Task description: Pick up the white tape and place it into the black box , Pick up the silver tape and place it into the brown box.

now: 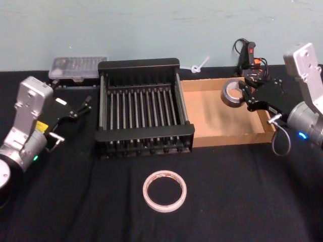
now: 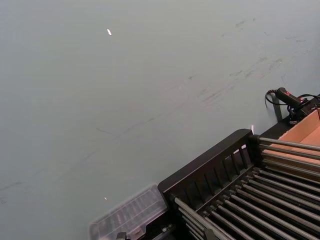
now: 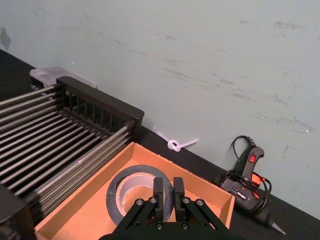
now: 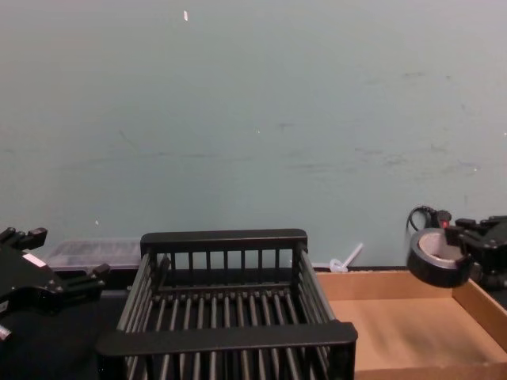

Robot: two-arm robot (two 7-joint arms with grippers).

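Right tool [image 3: 168, 196] covers the silver tape's [image 3: 131, 181] near rim; beside it, the brown box's [image 3: 100, 172] front corner is cropped.

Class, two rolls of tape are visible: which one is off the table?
The silver tape, held by the right tool above the brown box. The white tape lies flat on the black cloth.

At lower centre of the head view, the white tape [image 1: 164, 190] is showing a pale ring with a reddish inner edge against the black surface [image 1: 242, 201]. The black box [image 1: 144, 108] is showing dark slats and grey bars. To its right, the brown box [image 1: 222, 121] is glowing plain cardboard tan. The silver tape [image 1: 233, 94] is looking dark grey with a pale core, between the black fingers [image 3: 158, 196] of the right gripper [image 1: 248, 97].
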